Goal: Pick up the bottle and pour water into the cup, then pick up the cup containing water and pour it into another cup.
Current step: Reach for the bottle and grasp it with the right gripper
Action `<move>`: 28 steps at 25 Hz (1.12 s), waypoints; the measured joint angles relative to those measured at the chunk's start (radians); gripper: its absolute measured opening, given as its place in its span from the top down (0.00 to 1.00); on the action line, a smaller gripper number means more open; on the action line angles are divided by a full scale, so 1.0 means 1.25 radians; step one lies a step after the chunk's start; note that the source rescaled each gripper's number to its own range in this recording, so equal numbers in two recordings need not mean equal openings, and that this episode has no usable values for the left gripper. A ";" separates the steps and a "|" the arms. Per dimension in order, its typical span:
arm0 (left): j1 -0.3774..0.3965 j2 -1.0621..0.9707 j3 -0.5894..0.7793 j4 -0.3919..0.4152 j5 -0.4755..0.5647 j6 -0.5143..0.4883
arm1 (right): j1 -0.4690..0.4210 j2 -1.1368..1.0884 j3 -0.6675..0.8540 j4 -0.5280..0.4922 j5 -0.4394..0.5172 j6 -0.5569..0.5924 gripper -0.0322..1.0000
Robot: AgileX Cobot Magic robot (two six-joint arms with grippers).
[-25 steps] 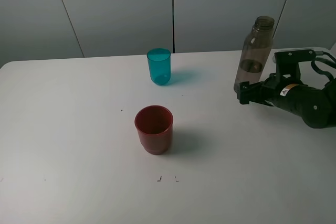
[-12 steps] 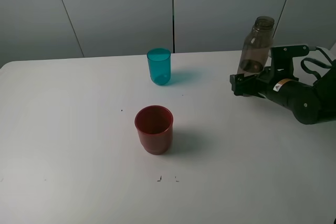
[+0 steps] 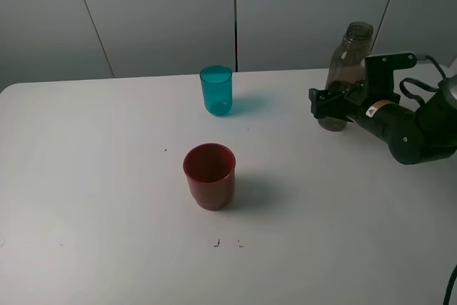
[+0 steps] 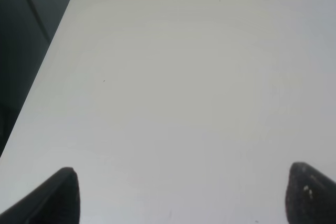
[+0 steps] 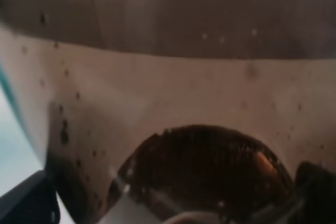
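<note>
Two dark fingertips of the left gripper [image 4: 181, 200] appear only in its own wrist view, spread wide over the bare matte white table [image 4: 173, 77] with nothing between them. Mid-table in the high view stand a squat translucent dark red plastic cup [image 3: 209, 175] with a stepped base and, behind it, a slimmer tapered teal-blue tumbler [image 3: 216, 91], both upright. Far right, the tall smoky grey-brown see-through bottle [image 3: 348, 58] stands open-necked. The right gripper [image 3: 330, 103] has its jaws fully spread around the bottle's lower body, though whether the pads touch cannot be told. The right wrist view alone shows specks on the plastic and a dark ribbed patch low down.
</note>
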 joint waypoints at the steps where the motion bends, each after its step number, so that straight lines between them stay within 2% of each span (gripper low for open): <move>1: 0.000 0.000 0.000 0.000 0.000 0.000 | 0.000 0.000 0.000 0.001 -0.002 -0.001 0.00; 24: 0.000 0.000 0.000 0.000 0.000 0.000 | 0.000 0.000 -0.021 0.016 -0.017 -0.015 0.00; 25: 0.000 0.000 0.000 0.000 0.000 0.000 | 0.000 0.000 -0.021 0.016 -0.017 -0.015 0.03; 26: 0.000 0.000 0.000 0.000 0.000 0.000 | 0.000 0.000 -0.021 0.016 -0.017 -0.015 0.13; 27: 0.000 0.000 0.000 0.000 0.000 0.000 | 0.000 0.000 -0.021 0.016 -0.017 -0.015 0.32; 28: 0.000 0.000 0.000 0.000 0.000 0.000 | 0.000 0.000 -0.022 0.016 -0.017 -0.015 0.58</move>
